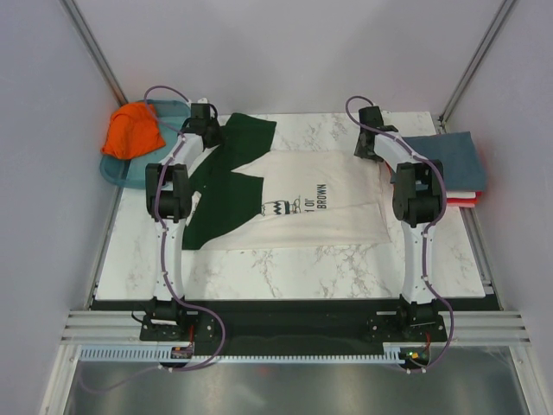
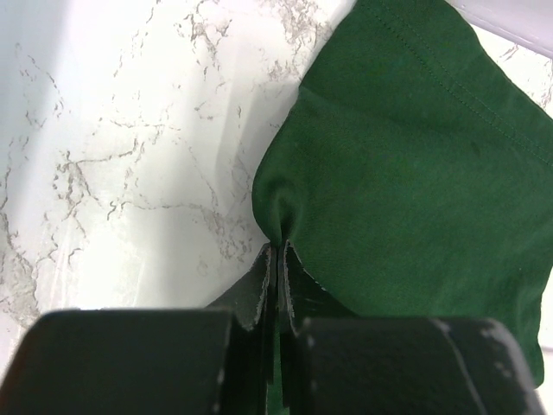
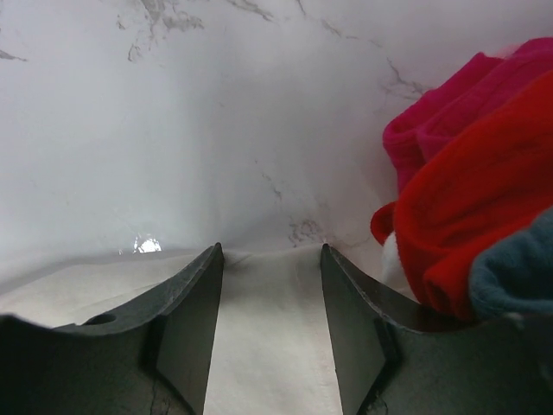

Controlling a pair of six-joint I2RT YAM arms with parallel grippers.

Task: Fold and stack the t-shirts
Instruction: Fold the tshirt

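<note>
A cream t-shirt (image 1: 302, 207) with dark green sleeves and a small black chest print lies spread on the marble table. At its far left, my left gripper (image 1: 210, 131) is shut on a fold of the green sleeve (image 2: 406, 173), with the cloth puckering at the fingertips (image 2: 278, 249). My right gripper (image 1: 367, 147) stands at the shirt's far right corner. Its jaws (image 3: 270, 249) are open and straddle the cream edge (image 3: 268, 346), which lies flat between them. An orange t-shirt (image 1: 132, 131) lies crumpled at the back left.
The orange tee rests in a translucent teal tray (image 1: 121, 173) on the table's back left corner. A folded stack (image 1: 445, 160), slate-blue over white and red, sits at the right edge, close beside my right gripper; its red layers (image 3: 484, 173) bulge near the right finger.
</note>
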